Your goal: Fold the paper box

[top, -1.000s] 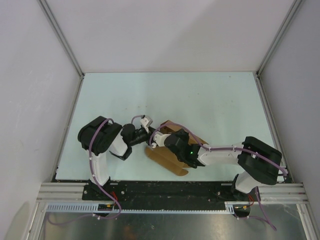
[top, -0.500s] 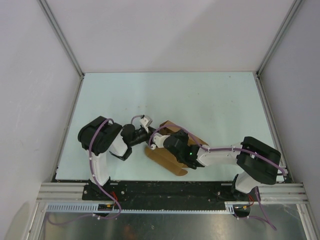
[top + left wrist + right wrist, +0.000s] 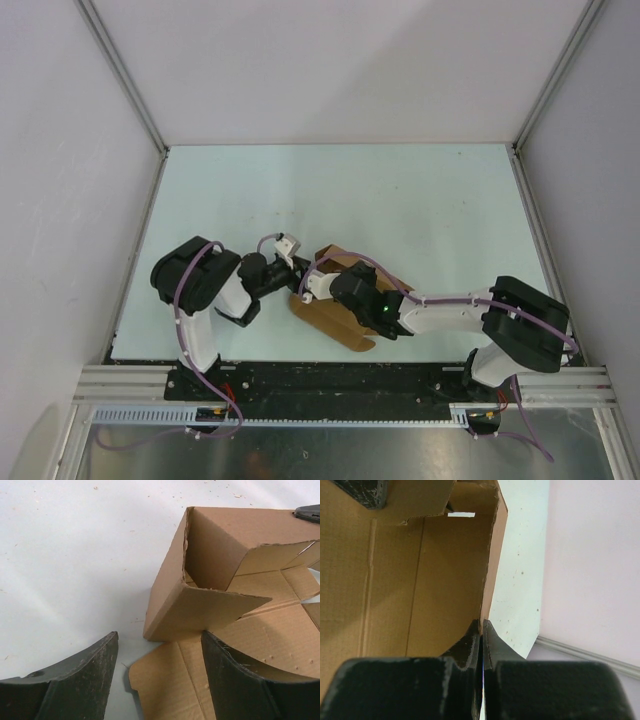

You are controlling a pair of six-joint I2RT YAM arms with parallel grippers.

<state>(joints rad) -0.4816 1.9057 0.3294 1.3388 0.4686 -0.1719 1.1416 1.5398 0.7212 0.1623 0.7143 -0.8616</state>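
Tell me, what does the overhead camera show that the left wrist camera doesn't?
Only overhead: the whole pale table, the left arm and the right arm, which reaches over the paper box. Only the left wrist: the box's open end with one flap folded across it, framed by the open left pincer. Both: the brown box, partly folded, with panels lying flat on the table.

Left arm (image 3: pixel 195 280) drawn back slightly toward the worktop's (image 3: pixel 400 200) left edge, left gripper (image 3: pixel 297 272) eased a touch away from the paper box (image 3: pixel 335 318), right arm (image 3: pixel 525 335) elbow shifted lower and rightward.
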